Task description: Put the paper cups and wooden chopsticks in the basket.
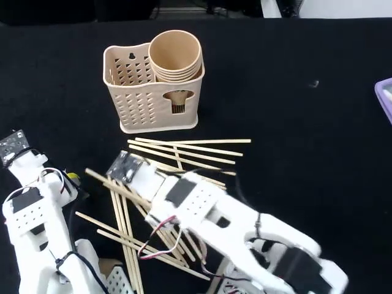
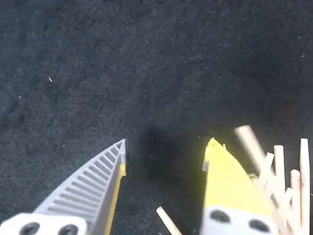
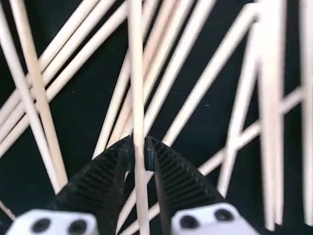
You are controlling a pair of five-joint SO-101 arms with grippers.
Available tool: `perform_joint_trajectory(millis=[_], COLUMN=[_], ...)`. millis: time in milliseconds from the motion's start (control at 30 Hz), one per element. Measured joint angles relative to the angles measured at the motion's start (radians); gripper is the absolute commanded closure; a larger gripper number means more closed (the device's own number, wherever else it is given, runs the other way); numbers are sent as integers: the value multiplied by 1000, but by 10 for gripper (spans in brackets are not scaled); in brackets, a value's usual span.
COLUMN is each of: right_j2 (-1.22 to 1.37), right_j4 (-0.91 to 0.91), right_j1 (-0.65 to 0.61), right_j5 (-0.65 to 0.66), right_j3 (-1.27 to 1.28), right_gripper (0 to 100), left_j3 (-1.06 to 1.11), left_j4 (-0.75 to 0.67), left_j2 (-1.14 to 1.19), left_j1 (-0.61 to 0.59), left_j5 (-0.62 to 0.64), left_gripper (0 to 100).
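Left gripper [image 2: 167, 147] sits low at the near-left of the table [image 1: 294, 122], grey and yellow fingers spread wide over black surface with nothing between them. A few chopstick ends [image 2: 254, 142] lie just beside the yellow finger. Right gripper [image 3: 139, 144] is down in the middle of the chopsticks [image 1: 184, 150], black jaws pressed onto one chopstick [image 3: 137, 73] that runs straight through between them (other sticks cross behind it at angles). In the high view the right arm [image 1: 202, 205] covers the pile's centre. Sticks fan out from under it toward the near edge and toward the basket [image 1: 150, 104]. Pile is loose and crisscrossed, several sticks overlapping. Past the pile's far sticks comes a narrow strip of table, then the basket, upright, two compartments. Paper cups [image 1: 176, 55] are nested in one stack in its right-hand compartment as the high view shows it, top rim above the basket's rim. To the right of pile and basket the table runs open to a purple object [image 1: 386, 98] at the view's right edge, well apart from the rest.
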Motion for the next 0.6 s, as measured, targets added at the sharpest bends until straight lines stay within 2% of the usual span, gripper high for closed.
perform_joint_trajectory(millis=[100, 267, 400, 600], right_j2=[-61, -66, 31, 229], right_j4=[8, -86, -169, -155], right_j1=[-14, -173, -258, -276], right_j5=[3, 2, -25, -37], right_j3=[15, 100, 101, -15], right_gripper=[967, 812, 808, 809], left_j3=[0, 0, 0, 0], left_j4=[0, 0, 0, 0], left_j2=[0, 0, 0, 0], left_j1=[0, 0, -2, -2], left_j5=[0, 0, 0, 0], left_gripper=[741, 741, 741, 741])
